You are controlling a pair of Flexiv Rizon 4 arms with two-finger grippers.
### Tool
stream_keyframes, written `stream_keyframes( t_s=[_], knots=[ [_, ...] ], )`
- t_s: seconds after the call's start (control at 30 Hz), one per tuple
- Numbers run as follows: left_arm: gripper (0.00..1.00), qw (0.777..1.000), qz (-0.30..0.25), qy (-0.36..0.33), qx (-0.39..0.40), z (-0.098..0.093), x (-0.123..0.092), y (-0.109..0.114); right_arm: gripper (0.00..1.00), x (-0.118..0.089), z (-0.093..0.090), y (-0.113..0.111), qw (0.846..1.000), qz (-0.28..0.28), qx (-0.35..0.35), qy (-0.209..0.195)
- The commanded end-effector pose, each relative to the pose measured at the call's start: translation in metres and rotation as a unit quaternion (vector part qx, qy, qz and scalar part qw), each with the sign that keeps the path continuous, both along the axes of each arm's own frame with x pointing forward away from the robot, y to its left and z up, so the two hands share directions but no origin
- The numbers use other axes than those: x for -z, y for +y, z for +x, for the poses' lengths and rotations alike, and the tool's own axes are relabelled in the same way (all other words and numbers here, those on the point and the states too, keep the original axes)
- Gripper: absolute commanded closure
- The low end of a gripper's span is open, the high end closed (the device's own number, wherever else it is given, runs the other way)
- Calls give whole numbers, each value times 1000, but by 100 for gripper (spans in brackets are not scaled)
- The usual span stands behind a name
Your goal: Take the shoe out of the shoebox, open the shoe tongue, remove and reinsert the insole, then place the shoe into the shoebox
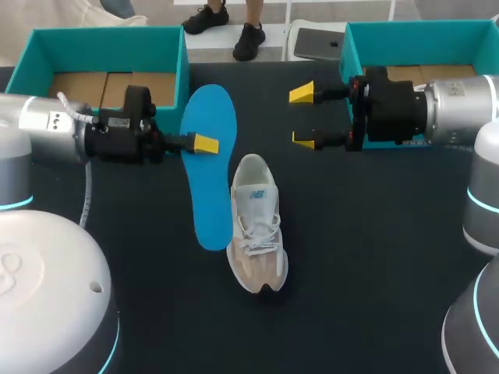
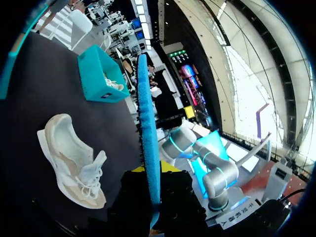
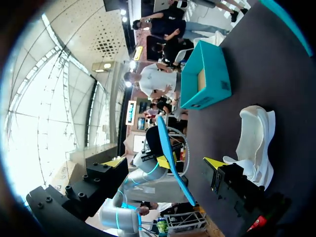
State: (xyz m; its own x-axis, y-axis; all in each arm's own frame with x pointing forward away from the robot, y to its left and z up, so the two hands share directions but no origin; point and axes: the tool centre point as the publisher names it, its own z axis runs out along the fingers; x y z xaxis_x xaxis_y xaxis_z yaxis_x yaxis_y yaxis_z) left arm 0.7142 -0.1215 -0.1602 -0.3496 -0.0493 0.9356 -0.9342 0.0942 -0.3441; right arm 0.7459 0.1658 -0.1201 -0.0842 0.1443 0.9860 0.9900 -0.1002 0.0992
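Gripping the long blue foam insole (image 1: 212,199) at one side edge, the left jaws are clenched on it; its long axis runs across them, away from the robot. Just beyond it the white-and-beige mesh sneaker (image 1: 256,234) lies on the black bench (image 1: 374,257), toe toward the robot, heel near but apart from the released right jaws. Open bench surrounds the toe. A teal cardboard box stands behind each arm, left (image 1: 109,37) and right (image 1: 413,29).

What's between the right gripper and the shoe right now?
Nothing: in the head view only bare dark table shows between the right gripper and the shoe. The insole is on the shoe's other side.
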Motion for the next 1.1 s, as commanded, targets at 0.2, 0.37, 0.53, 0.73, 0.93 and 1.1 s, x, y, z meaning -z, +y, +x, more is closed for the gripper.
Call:
stream_keyframes(
  t_s=[0.2,0.37,0.53,0.73,0.93,1.1],
  knots=[
    [100,994,-25,107,-3,10,18,-2,0,-17,-27,23,995,-99,4,29],
    [100,995,-50,87,7,13,19,-4,0,-24,-35,40,987,-156,14,38],
    [100,993,-56,99,7,16,21,-6,0,-26,-37,42,981,-181,32,62],
    [100,991,-61,117,13,21,22,-9,0,-26,-37,42,981,-181,32,62],
    [100,990,-65,127,23,22,20,-13,0,-23,-35,44,979,-195,24,55],
    [100,990,-65,127,23,22,20,-13,0,-14,-33,54,937,-345,49,11]
  ],
)
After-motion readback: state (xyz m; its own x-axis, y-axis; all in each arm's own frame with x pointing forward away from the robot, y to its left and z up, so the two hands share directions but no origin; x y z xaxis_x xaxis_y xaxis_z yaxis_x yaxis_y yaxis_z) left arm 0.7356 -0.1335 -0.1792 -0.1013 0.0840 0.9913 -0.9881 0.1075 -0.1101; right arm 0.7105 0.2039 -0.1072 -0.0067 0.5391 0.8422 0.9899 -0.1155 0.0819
